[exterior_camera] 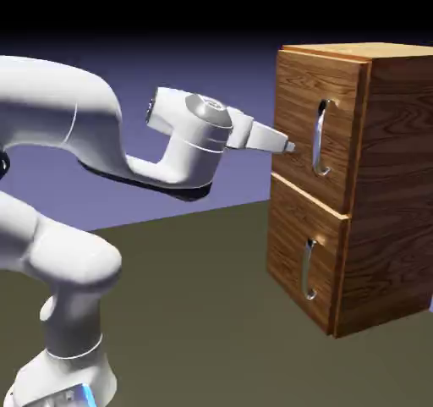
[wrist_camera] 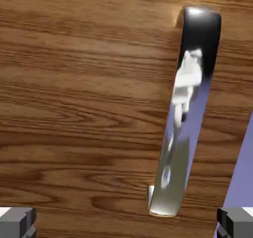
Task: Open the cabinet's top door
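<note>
Exterior view: cabinet stands at three o'clock, its top door flush, not swung out. Gripper sits level at nine o'clock of the handle, just short of it, fingers spread wide, grasping nothing.

tool left of top door — handle beyond

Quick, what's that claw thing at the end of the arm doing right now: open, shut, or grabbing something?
Tool: open, holding nothing, its fingertips spread wide in front of the top door, the handle not yet between them.
</note>
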{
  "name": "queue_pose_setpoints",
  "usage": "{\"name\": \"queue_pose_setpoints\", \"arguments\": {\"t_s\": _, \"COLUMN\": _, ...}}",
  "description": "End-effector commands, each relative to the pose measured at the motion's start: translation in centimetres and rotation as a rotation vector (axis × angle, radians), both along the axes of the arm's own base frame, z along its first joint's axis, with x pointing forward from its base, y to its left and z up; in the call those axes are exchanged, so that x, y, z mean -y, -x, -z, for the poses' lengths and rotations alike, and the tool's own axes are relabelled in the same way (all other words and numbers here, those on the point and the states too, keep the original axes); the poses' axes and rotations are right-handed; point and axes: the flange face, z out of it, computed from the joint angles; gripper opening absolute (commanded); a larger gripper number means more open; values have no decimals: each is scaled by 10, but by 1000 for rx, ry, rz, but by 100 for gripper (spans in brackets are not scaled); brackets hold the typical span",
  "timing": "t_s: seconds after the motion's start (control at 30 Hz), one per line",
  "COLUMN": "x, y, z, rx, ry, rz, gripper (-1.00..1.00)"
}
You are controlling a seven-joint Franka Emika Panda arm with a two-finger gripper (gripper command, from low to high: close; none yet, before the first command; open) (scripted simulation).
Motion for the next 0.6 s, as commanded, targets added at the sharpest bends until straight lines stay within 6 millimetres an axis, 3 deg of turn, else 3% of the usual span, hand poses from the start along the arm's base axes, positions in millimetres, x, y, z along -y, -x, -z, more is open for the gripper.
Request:
{"name": "queue_pose_setpoints", "arguments": {"t_s": 0.0, "x": 2, "y": -1, "z": 1, "rx": 16, "ry": -4, "rz": 0, "gripper": 0}}
{"name": "queue_pose_setpoints", "arguments": {"t_s": 0.57, "x": 39, "y": -29, "z": 23, "rx": 296, "ry": -112, "rz": -54, "gripper": 0}}
